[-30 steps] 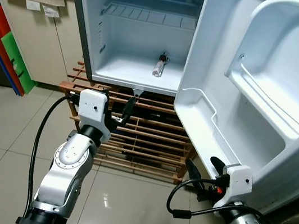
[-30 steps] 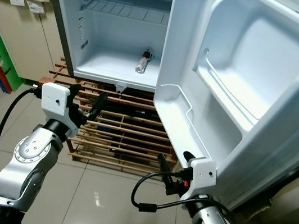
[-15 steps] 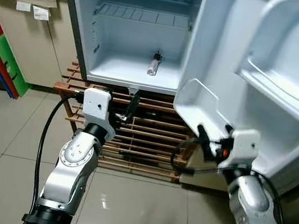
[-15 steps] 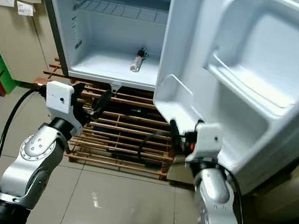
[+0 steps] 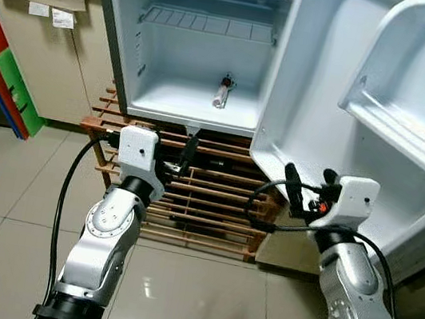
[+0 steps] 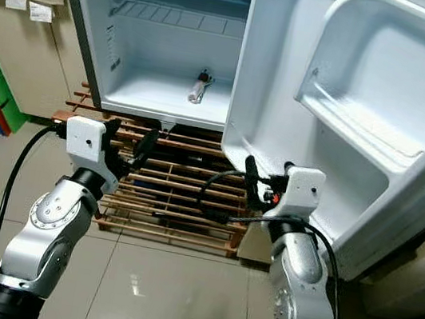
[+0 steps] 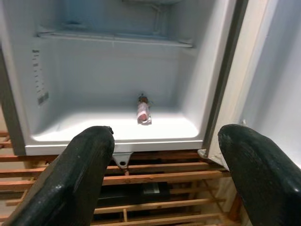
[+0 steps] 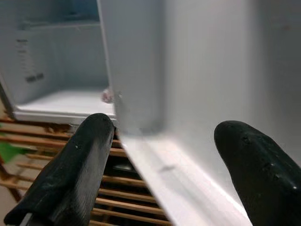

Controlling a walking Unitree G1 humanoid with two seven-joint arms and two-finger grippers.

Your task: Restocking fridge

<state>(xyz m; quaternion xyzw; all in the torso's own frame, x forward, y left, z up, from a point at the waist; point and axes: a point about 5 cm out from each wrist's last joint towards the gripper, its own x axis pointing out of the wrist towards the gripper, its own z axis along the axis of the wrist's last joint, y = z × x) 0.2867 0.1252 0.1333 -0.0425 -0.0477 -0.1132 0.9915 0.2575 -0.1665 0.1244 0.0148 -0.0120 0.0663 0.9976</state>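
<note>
The white fridge (image 5: 134, 42) stands open on a low rack. A small bottle (image 5: 223, 94) with a dark cap lies on the compartment floor, below a wire shelf (image 5: 206, 23). The door (image 5: 327, 97) swings out to the right and its moulded door shelves (image 5: 411, 130) are bare. My left gripper (image 5: 185, 155) hovers open in front of the fridge's bottom lip, pointing at the bottle (image 7: 142, 112). My right gripper (image 5: 307, 183) is open at the door's lower edge (image 8: 141, 117), both fingers in front of the door's inner side.
A wooden slatted rack (image 5: 205, 203) sits under the fridge. A beige cabinet (image 5: 47, 52) with a cloth and small containers on top stands at the left. Red, green and blue boards (image 5: 7, 74) lean beside it. Glossy floor tiles (image 5: 3, 207) spread in front.
My right arm has risen a little at the door's lower edge, with its open fingers now in front of the door's inner side. The left arm has hardly moved. The camera shifted slightly.
</note>
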